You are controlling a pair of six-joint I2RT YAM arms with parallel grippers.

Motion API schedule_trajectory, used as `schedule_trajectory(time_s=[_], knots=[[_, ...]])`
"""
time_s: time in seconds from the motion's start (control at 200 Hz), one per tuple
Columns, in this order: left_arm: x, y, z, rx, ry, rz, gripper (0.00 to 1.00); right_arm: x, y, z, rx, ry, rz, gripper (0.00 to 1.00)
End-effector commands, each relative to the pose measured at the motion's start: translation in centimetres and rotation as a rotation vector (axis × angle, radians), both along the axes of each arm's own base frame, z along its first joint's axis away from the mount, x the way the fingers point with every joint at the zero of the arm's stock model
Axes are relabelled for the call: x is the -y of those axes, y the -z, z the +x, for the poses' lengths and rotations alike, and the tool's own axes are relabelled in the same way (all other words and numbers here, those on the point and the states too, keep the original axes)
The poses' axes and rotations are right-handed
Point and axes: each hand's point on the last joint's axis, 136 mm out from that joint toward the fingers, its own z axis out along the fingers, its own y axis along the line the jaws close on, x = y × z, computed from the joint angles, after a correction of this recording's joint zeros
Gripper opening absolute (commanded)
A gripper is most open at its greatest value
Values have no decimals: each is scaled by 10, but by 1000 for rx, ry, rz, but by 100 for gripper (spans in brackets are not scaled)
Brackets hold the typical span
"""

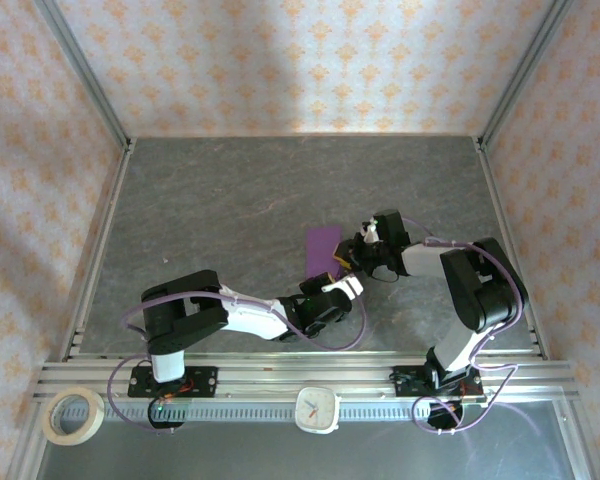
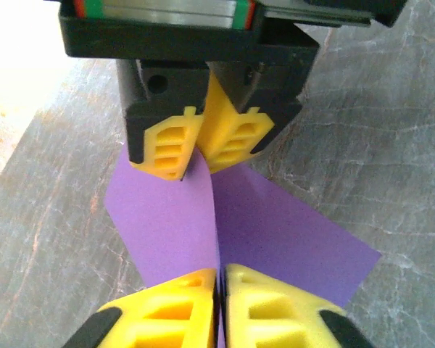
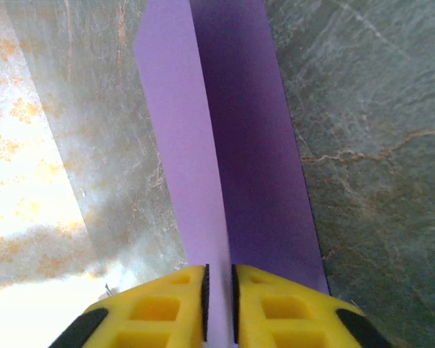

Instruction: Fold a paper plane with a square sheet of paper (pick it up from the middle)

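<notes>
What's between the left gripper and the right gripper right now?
Just the square sheet of paper: in the left wrist view its raised fold runs from the left gripper straight to the right gripper.

Grey stone-look bench (image 1: 230, 200), pale veins running through it. Three walls (image 1: 300, 60) in peach floral wallpaper, with a bright light patch on the back one. Silver metal frame (image 1: 310, 372) along edges and corners. Tape roll (image 1: 73, 415) and small white clock (image 1: 318, 408) at the near rail.
</notes>
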Motion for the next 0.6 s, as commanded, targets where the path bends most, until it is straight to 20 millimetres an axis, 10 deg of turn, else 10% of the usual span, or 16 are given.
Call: schedule_trajectory(time_s=[0.0,0.39,0.596], knots=[[3,-5,1,1,-1,-25,4,2,-10,8,34,13,-13,25],[17,5,9,-451,56,-284,0,94,-28,14,233,379,-343,42],[23,16,11,-637,49,-399,0,72,-24,-11,178,258,-239,41]])
